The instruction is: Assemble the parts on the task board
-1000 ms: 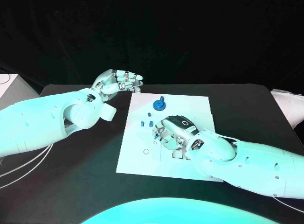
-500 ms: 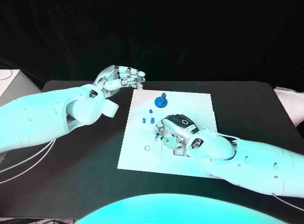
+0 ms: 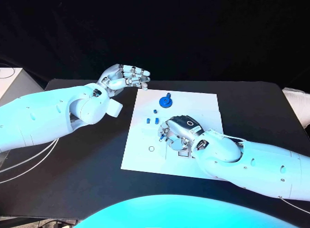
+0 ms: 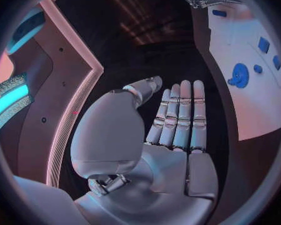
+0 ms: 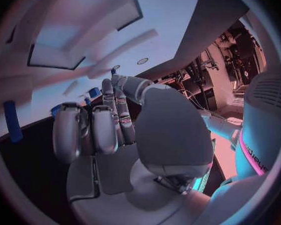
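Right hand (image 3: pixel 179 134) sits low over the middle of the task board (image 3: pixel 199 107), fingers curled down toward the plate — whether they clamp a part, cannot tell; probably working a piece into its seat. Left hand (image 3: pixel 125 78) hovers off the board's far-left corner, fingers straight and close together, holding nothing, likely parked clear. Blue gear (image 3: pixel 165 101) lies near the board's far edge; small blue parts (image 3: pixel 153 119) sit beside the right hand. Black table (image 3: pixel 93 156), dark room behind.

The head camera looks down on the task board (image 3: pixel 174 130); each wrist camera sits close behind its own hand.
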Controlling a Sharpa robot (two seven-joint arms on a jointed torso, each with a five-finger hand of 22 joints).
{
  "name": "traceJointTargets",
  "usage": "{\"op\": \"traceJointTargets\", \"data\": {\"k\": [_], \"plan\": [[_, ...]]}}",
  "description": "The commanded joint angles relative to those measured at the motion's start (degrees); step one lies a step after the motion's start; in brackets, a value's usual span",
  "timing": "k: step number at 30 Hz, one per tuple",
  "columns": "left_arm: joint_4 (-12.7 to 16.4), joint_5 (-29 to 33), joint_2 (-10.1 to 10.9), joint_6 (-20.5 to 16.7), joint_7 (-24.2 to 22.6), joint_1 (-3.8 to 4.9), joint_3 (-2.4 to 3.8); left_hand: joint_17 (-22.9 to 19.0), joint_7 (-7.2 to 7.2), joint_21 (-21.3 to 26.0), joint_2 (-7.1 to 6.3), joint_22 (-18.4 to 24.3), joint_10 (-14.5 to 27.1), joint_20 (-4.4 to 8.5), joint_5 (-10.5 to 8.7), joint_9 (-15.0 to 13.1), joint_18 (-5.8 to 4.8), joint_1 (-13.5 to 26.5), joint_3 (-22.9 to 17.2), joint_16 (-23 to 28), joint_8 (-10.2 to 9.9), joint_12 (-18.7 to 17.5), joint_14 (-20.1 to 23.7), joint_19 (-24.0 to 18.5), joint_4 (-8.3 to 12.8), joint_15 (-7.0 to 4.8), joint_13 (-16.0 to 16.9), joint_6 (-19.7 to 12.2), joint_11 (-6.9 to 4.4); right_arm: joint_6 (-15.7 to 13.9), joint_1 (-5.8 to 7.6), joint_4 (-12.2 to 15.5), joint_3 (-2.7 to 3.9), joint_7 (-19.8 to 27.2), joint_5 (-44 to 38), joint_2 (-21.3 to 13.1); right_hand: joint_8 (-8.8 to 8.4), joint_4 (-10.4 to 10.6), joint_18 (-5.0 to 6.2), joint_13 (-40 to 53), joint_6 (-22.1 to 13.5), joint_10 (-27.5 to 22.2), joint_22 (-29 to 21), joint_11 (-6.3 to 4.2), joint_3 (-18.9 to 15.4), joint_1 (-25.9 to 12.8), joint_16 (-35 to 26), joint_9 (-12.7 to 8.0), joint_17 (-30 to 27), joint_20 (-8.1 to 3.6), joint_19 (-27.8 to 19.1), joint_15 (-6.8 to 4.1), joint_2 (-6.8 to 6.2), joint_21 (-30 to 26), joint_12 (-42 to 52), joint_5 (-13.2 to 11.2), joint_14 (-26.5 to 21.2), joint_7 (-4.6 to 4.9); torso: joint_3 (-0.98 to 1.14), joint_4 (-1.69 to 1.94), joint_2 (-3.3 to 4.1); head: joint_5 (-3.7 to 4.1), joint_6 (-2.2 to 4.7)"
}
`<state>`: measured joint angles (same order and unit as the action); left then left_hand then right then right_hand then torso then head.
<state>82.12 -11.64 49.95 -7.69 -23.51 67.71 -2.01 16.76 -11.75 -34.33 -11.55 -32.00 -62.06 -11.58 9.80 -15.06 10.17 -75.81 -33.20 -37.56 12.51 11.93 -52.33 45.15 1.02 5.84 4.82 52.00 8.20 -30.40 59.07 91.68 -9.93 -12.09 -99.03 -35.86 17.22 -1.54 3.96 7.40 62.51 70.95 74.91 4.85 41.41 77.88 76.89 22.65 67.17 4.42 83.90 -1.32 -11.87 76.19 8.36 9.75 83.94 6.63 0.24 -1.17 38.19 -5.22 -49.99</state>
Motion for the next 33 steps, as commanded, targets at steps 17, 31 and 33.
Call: {"op": "traceJointTargets", "data": {"k": [17,31,33], "plan": [[-0.3,0.3,-0.2,0.9,0.3,0.02,0.05,0.1,-0.42,0.3,0.07,0.1,0.1,-0.06,0.07,0.1,0.03,-0.5,0.3,0.4,0.0,-0.4,-0.3,0.3,0.0,-0.09,-0.1,-0.1,0.4,1.0,-0.31,0.7,-0.11,-0.3,-1.7,0.1,0.16,0.0,-1.0,0.0,0.3,2.3,7.5,-2.03,0.2,-0.2,-0.2,0.1,-0.1,-0.48,1.6,-0.45,0.5,-0.1,0.0,0.2,1.6,0.23,-0.02,-0.01,-0.04,-0.37,-0.01],[-0.4,0.3,-0.2,1.0,0.4,0.02,0.05,0.1,-0.43,0.3,0.08,0.1,0.1,-0.06,0.07,0.1,0.03,-0.5,0.3,0.4,0.0,-0.5,-0.3,0.3,0.0,-0.08,-0.1,-0.1,0.41,1.7,-0.32,0.6,-0.14,-0.8,-2.4,-0.1,0.16,-0.1,-1.03,0.0,0.3,2.3,7.6,-2.04,0.2,-0.3,-0.2,0.1,0.0,-0.47,1.6,-0.45,0.51,0.1,-0.1,0.2,1.6,0.22,-0.04,-0.01,-0.04,-0.2,-0.01],[-0.5,0.3,-0.2,1.0,0.4,0.02,0.05,0.1,-0.44,0.4,0.09,0.2,0.2,-0.07,0.07,0.1,0.02,-0.6,0.3,0.5,0.0,-0.5,-0.3,0.3,0.0,-0.07,-0.1,-0.1,0.42,1.6,-0.32,0.6,-0.15,-1.0,-2.7,-0.1,0.16,-0.1,-1.03,0.0,0.3,2.3,7.6,-2.04,0.2,-0.3,-0.2,0.1,0.0,-0.47,1.6,-0.45,0.51,0.1,-0.1,0.2,1.6,0.22,-0.02,-0.03,-0.06,-0.19,-0.01]]}}
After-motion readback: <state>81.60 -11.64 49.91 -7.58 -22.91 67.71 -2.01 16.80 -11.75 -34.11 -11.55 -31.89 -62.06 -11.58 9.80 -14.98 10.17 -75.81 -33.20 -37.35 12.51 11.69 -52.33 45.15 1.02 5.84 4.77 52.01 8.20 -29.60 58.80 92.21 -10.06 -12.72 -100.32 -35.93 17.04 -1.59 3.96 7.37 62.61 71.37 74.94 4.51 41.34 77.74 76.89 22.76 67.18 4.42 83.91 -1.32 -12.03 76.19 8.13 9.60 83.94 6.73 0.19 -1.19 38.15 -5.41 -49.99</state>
